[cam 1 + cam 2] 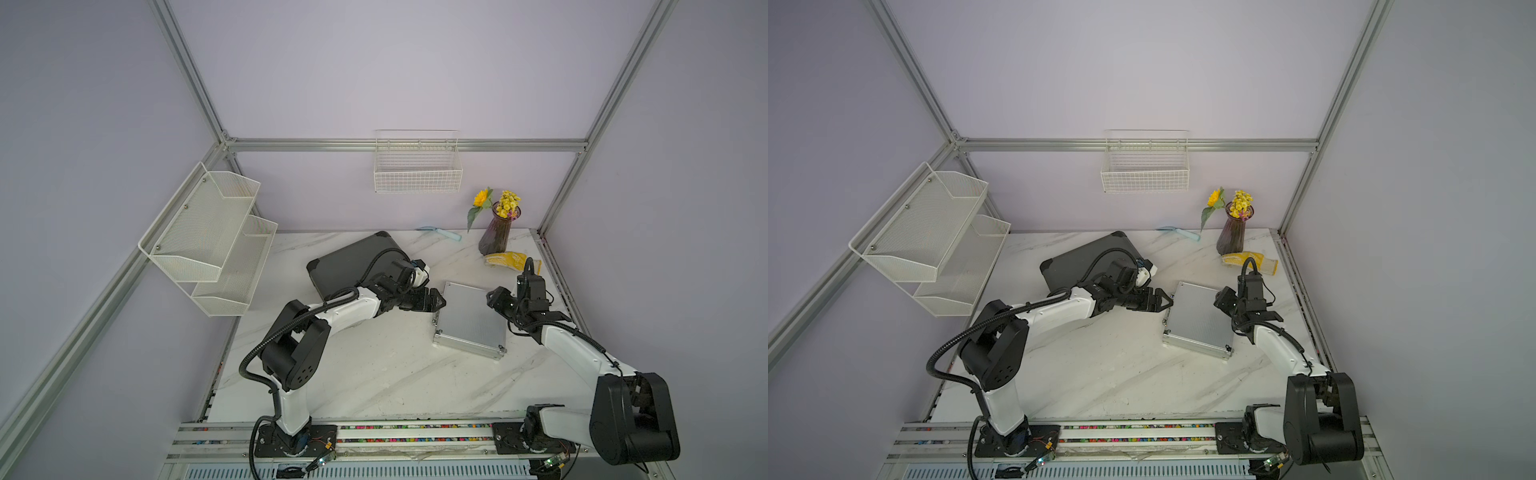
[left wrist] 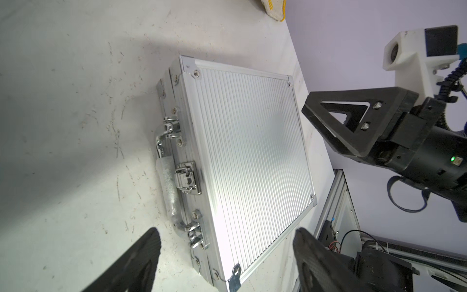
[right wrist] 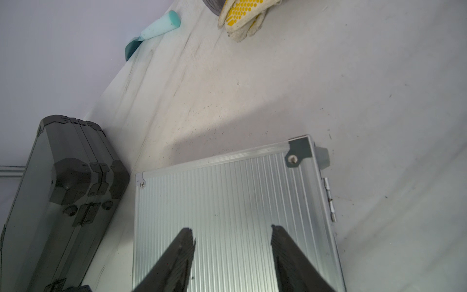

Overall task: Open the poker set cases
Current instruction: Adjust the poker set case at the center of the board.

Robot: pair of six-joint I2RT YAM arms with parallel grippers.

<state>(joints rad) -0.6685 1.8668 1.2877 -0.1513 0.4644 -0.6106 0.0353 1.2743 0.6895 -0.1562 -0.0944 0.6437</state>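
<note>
Silver case point(image 1: 471, 320) closed, left gripper point(image 2: 226, 231) at its latch side — jaws spread, empty, right gripper point(image 3: 232, 230) by its hinge side — jaws parted, empty, dark grey case point(image 1: 349, 266) nearby.

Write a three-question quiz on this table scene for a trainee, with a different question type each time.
1. True or false: the silver case lies shut on the table.
2. Fill in: the yellow-dotted ____ lies beside the vase.
3. Which does the silver case's side with the latch face?
A) the left tool
B) the vase
C) the glove

Key: 1 true; 2 glove; 3 A.
</note>
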